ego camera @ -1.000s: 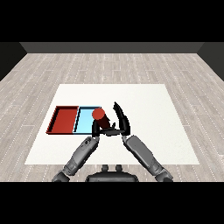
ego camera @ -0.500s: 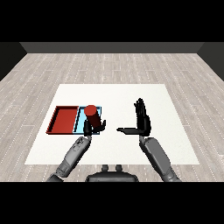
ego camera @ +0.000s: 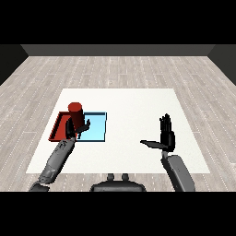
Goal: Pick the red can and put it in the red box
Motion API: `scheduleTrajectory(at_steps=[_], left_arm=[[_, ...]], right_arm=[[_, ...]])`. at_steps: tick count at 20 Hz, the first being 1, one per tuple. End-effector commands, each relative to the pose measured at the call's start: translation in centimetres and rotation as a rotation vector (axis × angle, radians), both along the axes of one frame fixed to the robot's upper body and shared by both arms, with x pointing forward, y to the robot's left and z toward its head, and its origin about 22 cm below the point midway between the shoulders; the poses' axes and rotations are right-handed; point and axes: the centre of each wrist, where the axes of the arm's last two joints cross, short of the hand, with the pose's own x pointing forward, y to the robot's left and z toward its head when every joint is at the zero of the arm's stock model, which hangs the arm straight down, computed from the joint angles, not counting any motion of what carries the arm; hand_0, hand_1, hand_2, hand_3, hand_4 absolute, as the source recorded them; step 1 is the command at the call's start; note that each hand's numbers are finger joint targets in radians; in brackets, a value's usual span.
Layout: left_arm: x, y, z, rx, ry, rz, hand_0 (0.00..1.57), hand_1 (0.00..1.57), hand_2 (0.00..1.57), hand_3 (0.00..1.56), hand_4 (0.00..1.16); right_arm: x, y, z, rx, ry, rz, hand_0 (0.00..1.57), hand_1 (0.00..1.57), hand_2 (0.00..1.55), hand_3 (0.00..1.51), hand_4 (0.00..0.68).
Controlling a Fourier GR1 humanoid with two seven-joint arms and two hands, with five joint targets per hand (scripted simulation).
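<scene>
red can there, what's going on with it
The robot's left hand has its fingers curled round the red can and holds it upright over the red tray, near the edge it shares with the light blue tray. Whether the can already rests in the tray cannot be told. The right hand is open, fingers straight, raised over the white table and holding nothing.

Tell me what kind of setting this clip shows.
Probably a bare tabletop sorting station in an otherwise plain room: a white table on a pale plank floor, with a red tray and a light blue tray side by side, and a red can held by the left hand.
</scene>
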Motion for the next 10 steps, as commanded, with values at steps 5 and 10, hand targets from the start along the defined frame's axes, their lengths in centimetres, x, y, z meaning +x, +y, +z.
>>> scheduleTrajectory(at_steps=[5, 10], left_arm=[[3.2, 6.6, -0.1, 0.096, 0.149, 0.158, 1.57, 1.57, 1.55, 1.47, 1.10], [3.9, 8.3, -2.9, 0.125, 0.283, 0.212, 1.57, 1.57, 1.56, 1.47, 1.08]], right_arm=[[-0.1, -1.9, -0.6, -0.051, 0.070, -0.080, 0.00, 0.00, 0.00, 0.00, 0.000], [0.4, -2.9, -1.6, -0.096, 0.118, -0.106, 0.00, 0.00, 0.00, 0.00, 0.000]])
